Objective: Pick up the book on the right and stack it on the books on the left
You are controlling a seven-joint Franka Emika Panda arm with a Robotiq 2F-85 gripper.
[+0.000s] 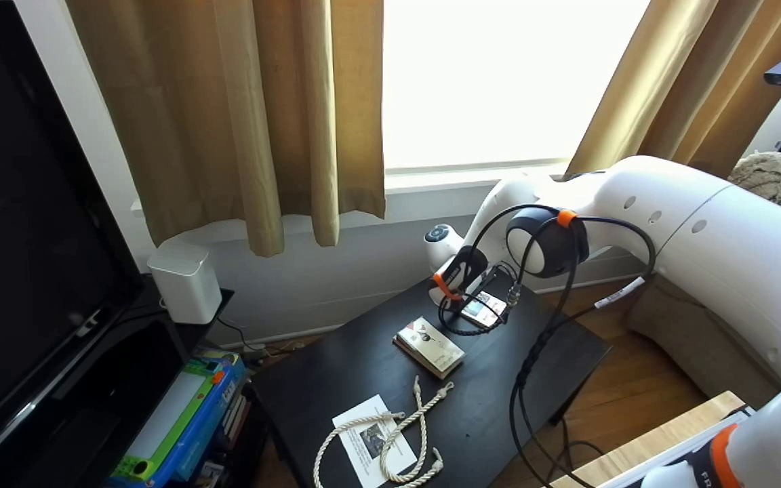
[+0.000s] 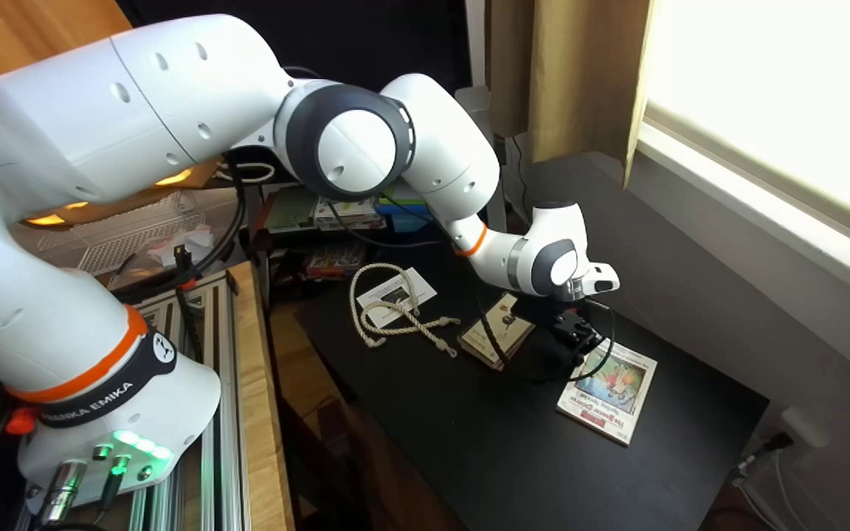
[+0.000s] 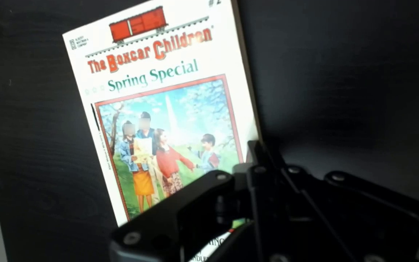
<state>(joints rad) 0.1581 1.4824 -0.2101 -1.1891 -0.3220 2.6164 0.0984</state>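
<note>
- One Boxcar Children book (image 3: 166, 105), cover upward, on or just above the black table (image 2: 469, 420); lifting cannot be judged.
- Gripper (image 3: 263, 146): clenched on that book's long edge, as the wrist view shows.
- Stacked books (image 1: 431, 344): on the table, apart from that book.
- Rope (image 1: 423, 411): lying across a printed sheet (image 1: 372, 440).

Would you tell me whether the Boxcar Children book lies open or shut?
Shut: the Boxcar Children book shows its front cover, flat and face up, in the wrist view.

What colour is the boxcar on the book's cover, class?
Red; the boxcar shows best in the wrist view.
</note>
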